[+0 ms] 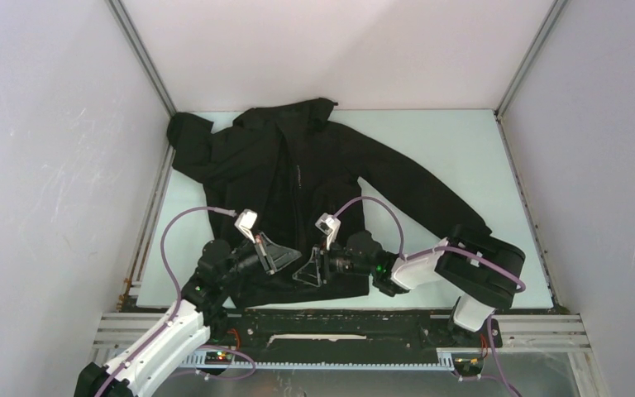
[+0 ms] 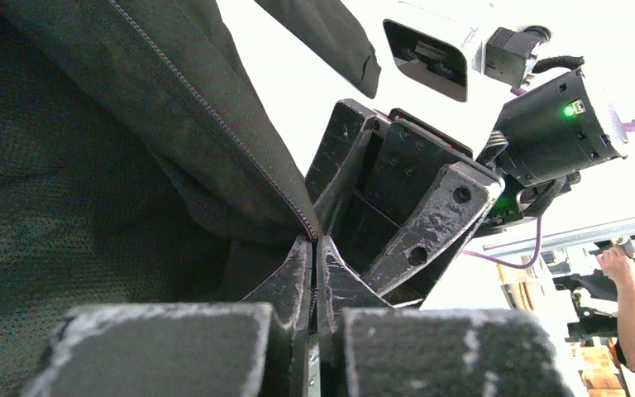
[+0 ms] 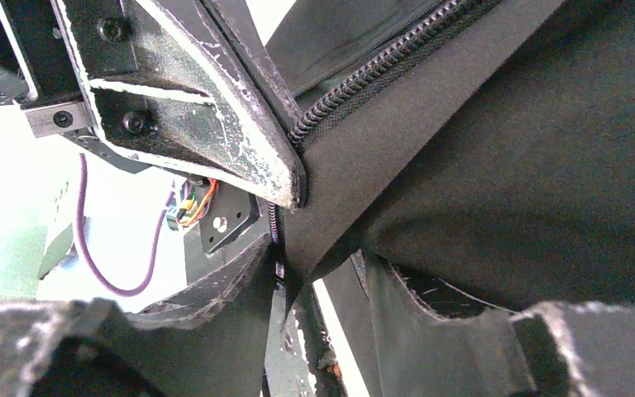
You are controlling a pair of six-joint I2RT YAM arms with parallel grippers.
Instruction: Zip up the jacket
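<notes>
The black jacket (image 1: 314, 165) lies spread on the table, collar at the far side and hem by the arm bases. My left gripper (image 1: 274, 258) and right gripper (image 1: 307, 271) meet tip to tip at the hem, at the foot of the front opening. In the left wrist view the left gripper (image 2: 315, 241) is shut on the thin zipper edge of one front panel (image 2: 91, 165). In the right wrist view the right gripper (image 3: 314, 256) is closing on the other panel's edge (image 3: 504, 149), just below its zipper teeth (image 3: 364, 74). The zipper slider is hidden.
The pale table top (image 1: 446, 149) is boxed in by white walls with metal corner posts. A metal rail (image 1: 339, 318) runs along the near edge under the hem. Purple cables (image 1: 380, 207) loop over the jacket. A person's arm (image 2: 628, 314) shows beyond the table.
</notes>
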